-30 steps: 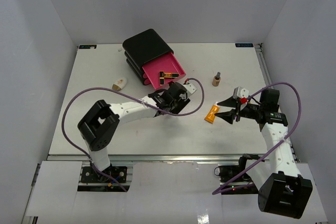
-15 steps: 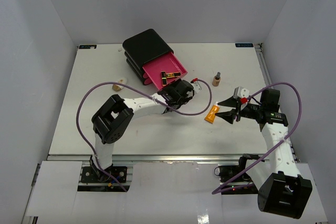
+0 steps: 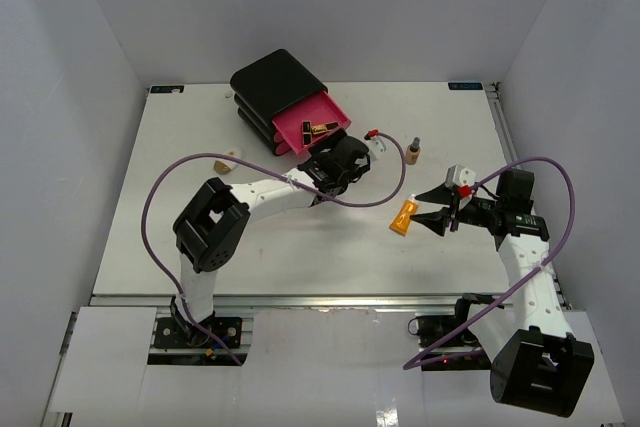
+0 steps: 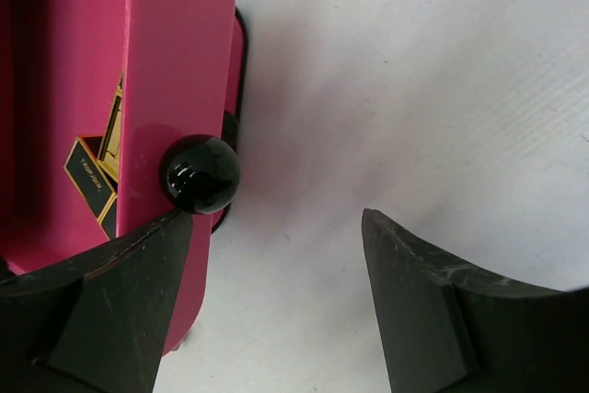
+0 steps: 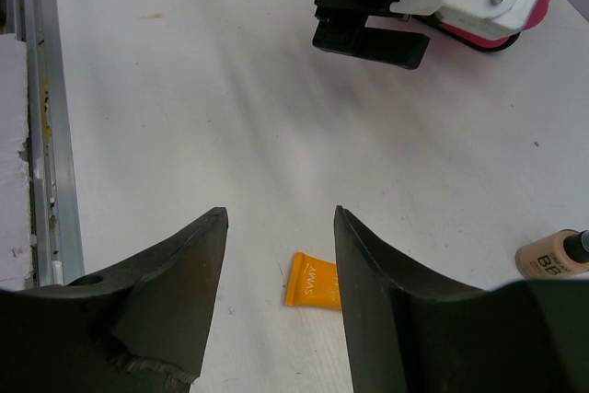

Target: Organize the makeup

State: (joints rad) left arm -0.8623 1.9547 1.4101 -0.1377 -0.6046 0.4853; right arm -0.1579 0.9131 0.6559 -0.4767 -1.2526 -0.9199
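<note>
Left gripper (image 4: 276, 223) is sitting spread wide at the front of the pink drawer (image 4: 175, 62), pinching nothing. One finger is lying against the drawer face just below the black knob (image 4: 200, 173); the other is standing apart over bare table (image 3: 200, 237).

- The drawer is the top one of the black box (image 3: 275, 85) and is standing partly pulled out toward the arms.
- Lipstick tubes (image 4: 97, 167), black and gold, are lying inside that drawer. They look like two, though the drawer wall is hiding part of them.
- Right gripper (image 5: 280, 213) is hovering with its fingers apart, holding nothing. It is well to the right of the box.
- Orange tube (image 5: 313, 283) is lying flat on the table, well right of the box and nearer the arms, with that gripper's fingers straddling the space above it.
- Tan bottle (image 3: 411, 151) is standing upright on the table to the right of the box, between the drawer and the orange tube.
- One small pale object (image 3: 228, 159) is lying on the table just left of the box; it is too small to identify.

Progress, as I judge it: roughly halfway. The lipsticks are looking stowed. The tube and bottle are waiting to go into the box, and the drawer is waiting to be closed.
</note>
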